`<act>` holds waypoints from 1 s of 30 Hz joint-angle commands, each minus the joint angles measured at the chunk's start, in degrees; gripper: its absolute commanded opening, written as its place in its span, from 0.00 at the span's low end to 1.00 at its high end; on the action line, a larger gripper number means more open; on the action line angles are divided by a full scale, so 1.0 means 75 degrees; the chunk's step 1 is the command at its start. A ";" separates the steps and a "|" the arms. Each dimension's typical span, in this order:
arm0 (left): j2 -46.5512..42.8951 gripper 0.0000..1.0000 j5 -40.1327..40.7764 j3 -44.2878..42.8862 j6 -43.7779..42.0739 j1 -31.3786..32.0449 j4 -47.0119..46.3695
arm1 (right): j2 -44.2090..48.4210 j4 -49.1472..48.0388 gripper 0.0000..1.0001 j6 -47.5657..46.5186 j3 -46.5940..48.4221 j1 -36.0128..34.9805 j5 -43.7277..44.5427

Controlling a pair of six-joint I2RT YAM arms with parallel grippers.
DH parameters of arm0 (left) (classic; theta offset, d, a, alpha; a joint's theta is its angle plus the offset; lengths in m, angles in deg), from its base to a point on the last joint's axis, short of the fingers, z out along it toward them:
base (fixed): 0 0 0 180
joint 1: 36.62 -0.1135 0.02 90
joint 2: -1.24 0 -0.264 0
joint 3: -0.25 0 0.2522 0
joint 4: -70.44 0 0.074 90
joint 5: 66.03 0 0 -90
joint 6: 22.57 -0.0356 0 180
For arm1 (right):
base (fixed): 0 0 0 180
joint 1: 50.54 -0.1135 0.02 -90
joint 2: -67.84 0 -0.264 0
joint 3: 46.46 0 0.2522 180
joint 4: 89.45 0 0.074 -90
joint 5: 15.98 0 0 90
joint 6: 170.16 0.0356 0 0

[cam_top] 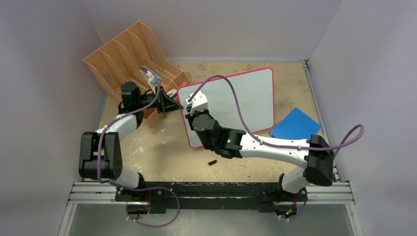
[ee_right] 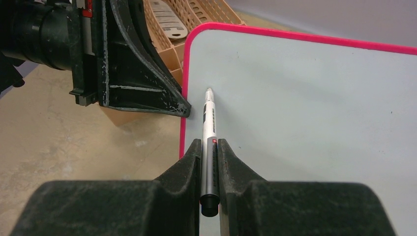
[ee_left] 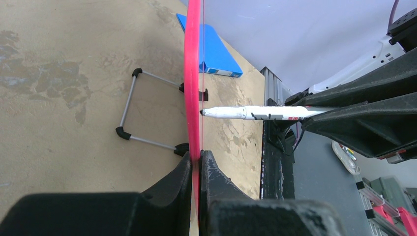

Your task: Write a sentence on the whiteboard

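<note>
The whiteboard (cam_top: 246, 96), white with a red-pink frame, leans on its wire stand (ee_left: 129, 105) at mid-table. My left gripper (cam_top: 180, 108) is shut on the board's left edge (ee_left: 192, 73), one jaw on each side of the frame. My right gripper (ee_right: 210, 143) is shut on a white and grey marker (ee_right: 209, 118). The marker's tip (ee_left: 202, 112) touches the board's face near its upper left corner. In the top view the right gripper (cam_top: 193, 108) sits just right of the left one. The sentence does not show; the visible face (ee_right: 305, 123) is blank.
An orange file rack (cam_top: 133, 61) stands at the back left, right behind the left gripper. A blue pad (cam_top: 295, 124) lies to the right of the board. A small black cap (cam_top: 212, 162) lies on the table near the front, below the right forearm.
</note>
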 commanded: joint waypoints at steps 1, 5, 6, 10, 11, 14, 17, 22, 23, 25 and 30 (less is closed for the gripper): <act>-0.0269 0.00 -0.0177 -0.0121 -0.0205 0.0010 -0.0140 | 0.0026 -0.0284 0.00 -0.0115 0.0432 -0.0044 0.0313; -0.0266 0.00 -0.0177 -0.0118 -0.0195 0.0009 -0.0139 | -0.0024 -0.0134 0.00 -0.0060 0.0464 -0.0044 0.0330; -0.0268 0.00 -0.0187 -0.0120 -0.0201 0.0010 -0.0139 | -0.0043 -0.0076 0.00 -0.0031 0.0483 -0.0046 0.0336; -0.0275 0.00 -0.0196 -0.0121 -0.0194 0.0010 -0.0149 | -0.0102 0.0132 0.00 0.0093 0.0537 -0.0038 0.0346; -0.0284 0.00 -0.0196 -0.0121 -0.0195 0.0010 -0.0154 | -0.0125 0.0207 0.00 0.0125 0.0569 -0.0045 0.0363; -0.0278 0.00 -0.0192 -0.0110 -0.0197 0.0010 -0.0154 | -0.0210 0.0427 0.00 0.0249 0.0636 -0.0040 0.0412; -0.0290 0.00 -0.0193 -0.0114 -0.0199 0.0010 -0.0160 | -0.0247 0.0570 0.00 0.0371 0.0668 -0.0045 0.0419; -0.0291 0.00 -0.0204 -0.0109 -0.0184 0.0010 -0.0166 | -0.0274 0.0800 0.00 0.0511 0.0728 -0.0045 0.0398; -0.0293 0.00 -0.0201 -0.0106 -0.0182 0.0010 -0.0163 | -0.0283 0.0852 0.00 0.0547 0.0741 -0.0046 0.0396; -0.0295 0.00 -0.0208 -0.0109 -0.0183 0.0010 -0.0176 | -0.0273 0.0936 0.00 0.0584 0.0766 -0.0046 0.0375; -0.0302 0.00 -0.0203 -0.0103 -0.0180 0.0010 -0.0174 | -0.0304 0.1167 0.00 0.0754 0.0811 -0.0045 0.0337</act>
